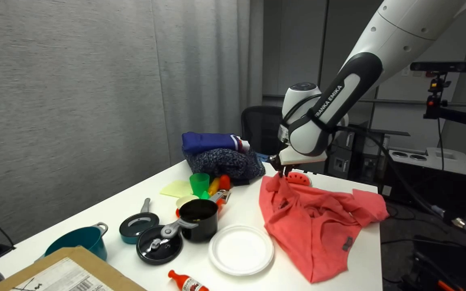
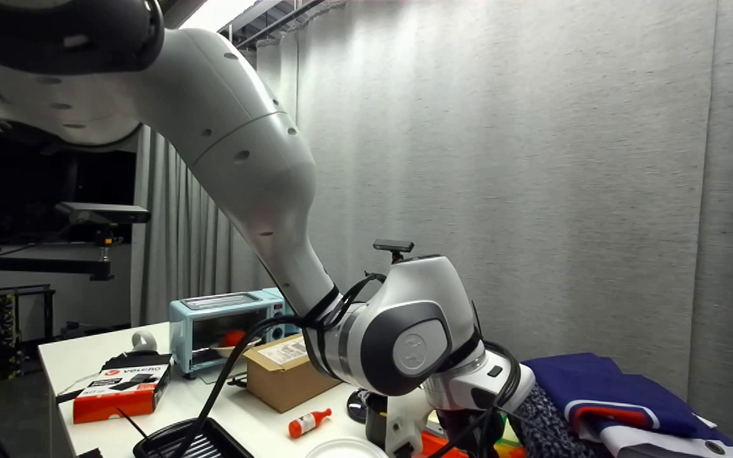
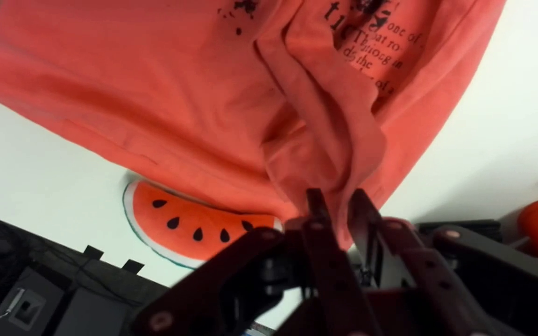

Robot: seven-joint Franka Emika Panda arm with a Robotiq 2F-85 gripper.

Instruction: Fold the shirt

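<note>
The coral-red shirt (image 1: 318,230) lies wrinkled across the right part of the white table, with one end at the table's right edge. In the wrist view the shirt (image 3: 189,107) shows black printed text and folds that narrow to a bunched point. My gripper (image 1: 283,171) is low at the shirt's far left corner, where the cloth rises to a peak. In the wrist view the gripper's fingers (image 3: 338,198) stand slightly apart with the bunched cloth pinched between them. The shirt is out of view in an exterior view where the gripper is mostly hidden behind the wrist (image 2: 468,381).
A watermelon-slice item (image 3: 189,226) lies against the shirt's edge near the table's far edge. A white plate (image 1: 241,250) and a black pot (image 1: 200,220) stand left of the shirt. A dark blue cloth bundle (image 1: 208,142) rests on speckled knit fabric (image 1: 227,163) behind.
</note>
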